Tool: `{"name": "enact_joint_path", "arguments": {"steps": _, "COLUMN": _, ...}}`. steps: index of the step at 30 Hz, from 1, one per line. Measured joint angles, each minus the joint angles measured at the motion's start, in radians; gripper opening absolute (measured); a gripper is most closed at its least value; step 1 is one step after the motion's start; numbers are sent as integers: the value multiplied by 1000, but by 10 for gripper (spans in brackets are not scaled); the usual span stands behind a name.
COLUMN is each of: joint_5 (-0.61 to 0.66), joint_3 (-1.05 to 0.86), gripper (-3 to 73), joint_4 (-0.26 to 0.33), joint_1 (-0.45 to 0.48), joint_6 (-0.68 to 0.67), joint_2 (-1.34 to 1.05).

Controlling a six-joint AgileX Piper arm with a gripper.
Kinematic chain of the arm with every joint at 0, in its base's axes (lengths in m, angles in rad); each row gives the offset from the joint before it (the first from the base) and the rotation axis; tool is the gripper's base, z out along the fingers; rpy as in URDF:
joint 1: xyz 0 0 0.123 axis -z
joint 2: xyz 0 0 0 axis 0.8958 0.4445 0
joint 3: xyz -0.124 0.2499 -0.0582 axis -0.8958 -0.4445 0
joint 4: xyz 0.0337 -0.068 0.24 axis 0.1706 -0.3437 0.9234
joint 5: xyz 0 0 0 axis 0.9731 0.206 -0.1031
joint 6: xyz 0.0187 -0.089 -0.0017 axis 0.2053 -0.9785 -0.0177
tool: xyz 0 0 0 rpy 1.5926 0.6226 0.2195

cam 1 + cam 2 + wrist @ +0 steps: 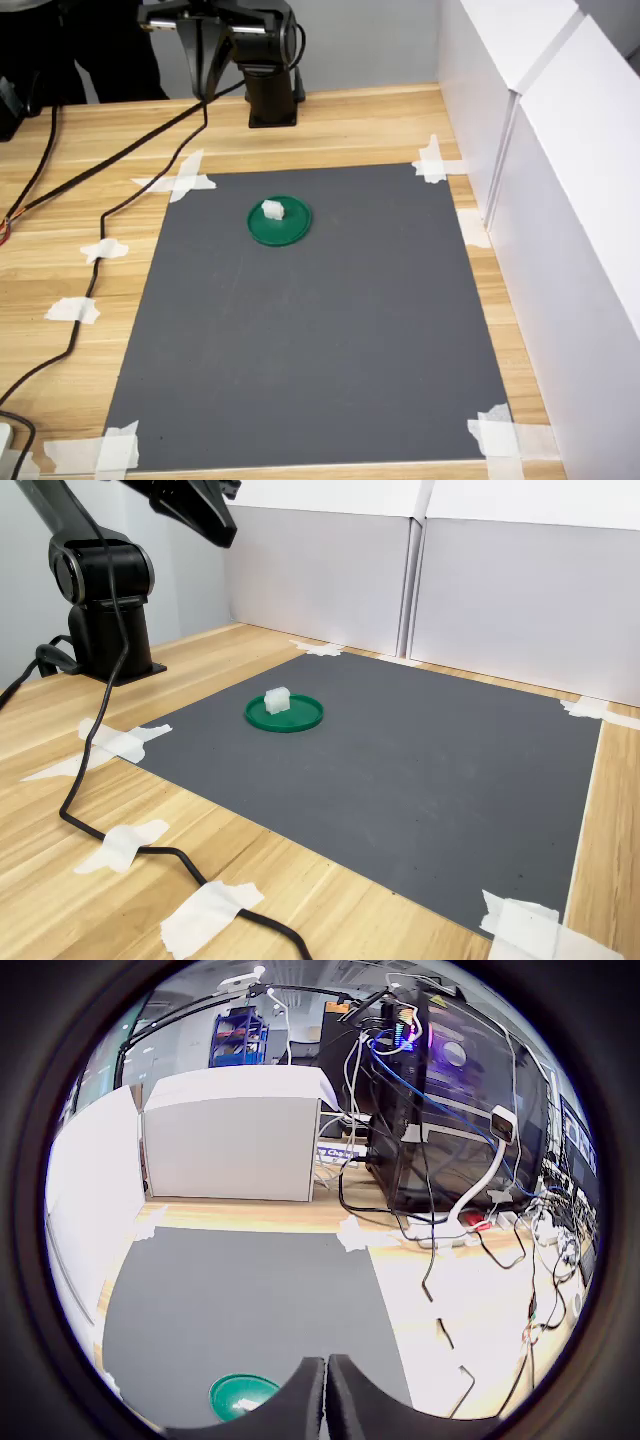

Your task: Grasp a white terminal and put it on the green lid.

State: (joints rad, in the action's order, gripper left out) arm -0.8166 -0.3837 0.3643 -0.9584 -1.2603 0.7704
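The small whitish, slightly translucent plastic terminal block [273, 209] [277, 700] sat on the flat round dark-green plastic lid [291, 229] [302, 717], toward its rim on the arm's side, in both exterior views. The lid lay on the dark grey mat [320, 330] [420, 770] taped to the light wooden table [350, 125] [90, 810]. In the wrist view, the black gripper [326, 1385] had its fingers pressed together, holding nothing, raised well clear of the lid [240, 1396].
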Motion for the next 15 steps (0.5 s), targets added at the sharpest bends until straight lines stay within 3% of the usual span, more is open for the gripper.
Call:
{"name": "enact_joint_path", "arguments": {"steps": 7, "joint_5": -24, "joint_3": -181, "gripper": -16, "joint_4": 1, "joint_1": -57, "joint_6": 47, "joint_2": -180}}
{"name": "enact_joint_path", "arguments": {"steps": 15, "joint_5": -39, "joint_3": -237, "gripper": -16, "joint_4": 1, "joint_1": -109, "joint_6": 68, "joint_2": -329}}
